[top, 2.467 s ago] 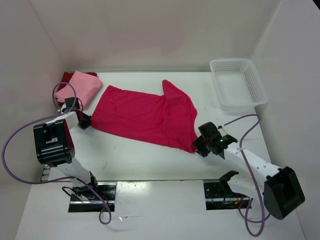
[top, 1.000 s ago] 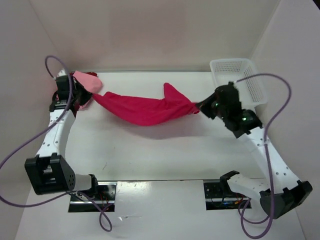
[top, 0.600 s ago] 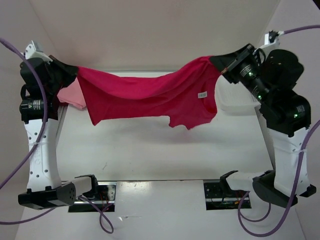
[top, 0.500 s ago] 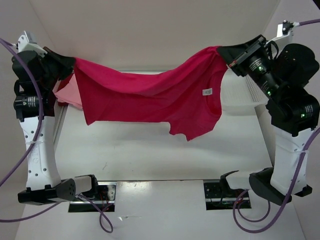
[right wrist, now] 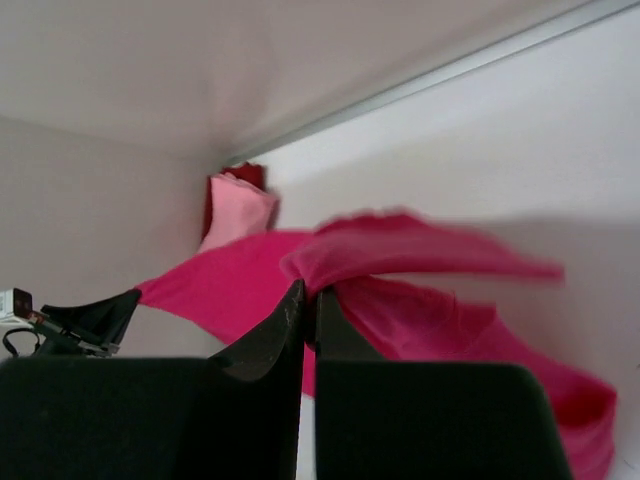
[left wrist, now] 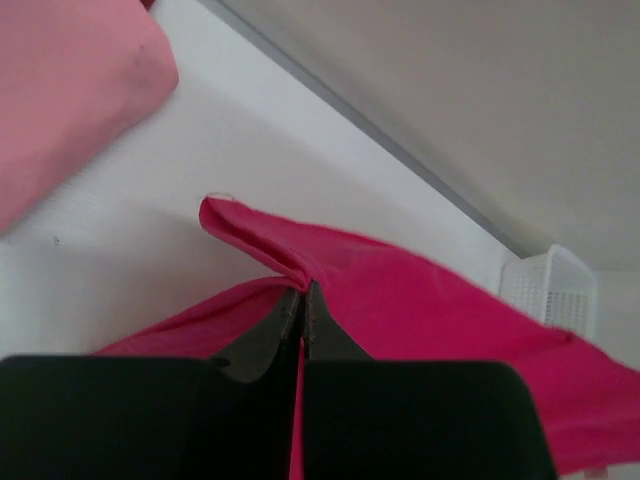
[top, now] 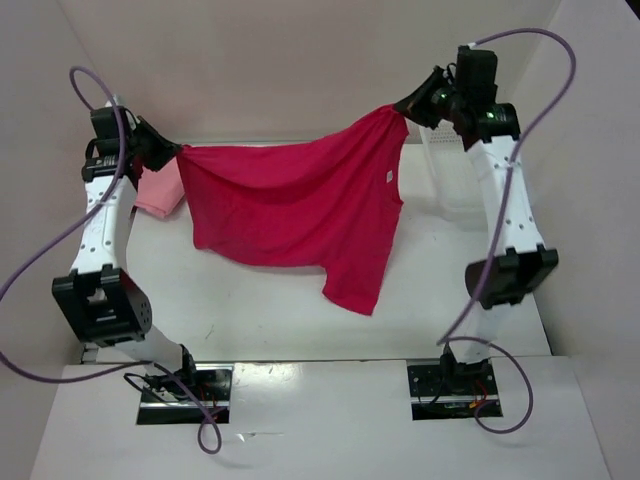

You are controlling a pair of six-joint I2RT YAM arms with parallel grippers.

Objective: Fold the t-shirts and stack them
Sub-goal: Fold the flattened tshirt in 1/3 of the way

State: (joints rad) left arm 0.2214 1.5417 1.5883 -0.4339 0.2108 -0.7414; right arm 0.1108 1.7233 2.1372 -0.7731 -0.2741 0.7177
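White tabletop (top: pixel 270 320) below, and the magenta t-shirt (top: pixel 290 205) hangs stretched in the air above it, strung between both arms! The left hand (left wrist: pixel 303 292) is clamped tight on one corner. The right hand (right wrist: pixel 308 292), higher up, is pinched shut on the other. The light pink t-shirt (top: pixel 160 192) lies at the far left of the tabletop, and the dark red t-shirt (right wrist: pixel 248 176) peeks out behind it.

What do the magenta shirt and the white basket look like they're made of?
Magenta shirt: soft, thin cloth with a matte finish, probably a cotton knit. It sags and drapes in loose folds where it hangs. Basket: apparently white plastic, smooth and faintly shiny. Its stiff walls are pierced by a regular grid of small holes.
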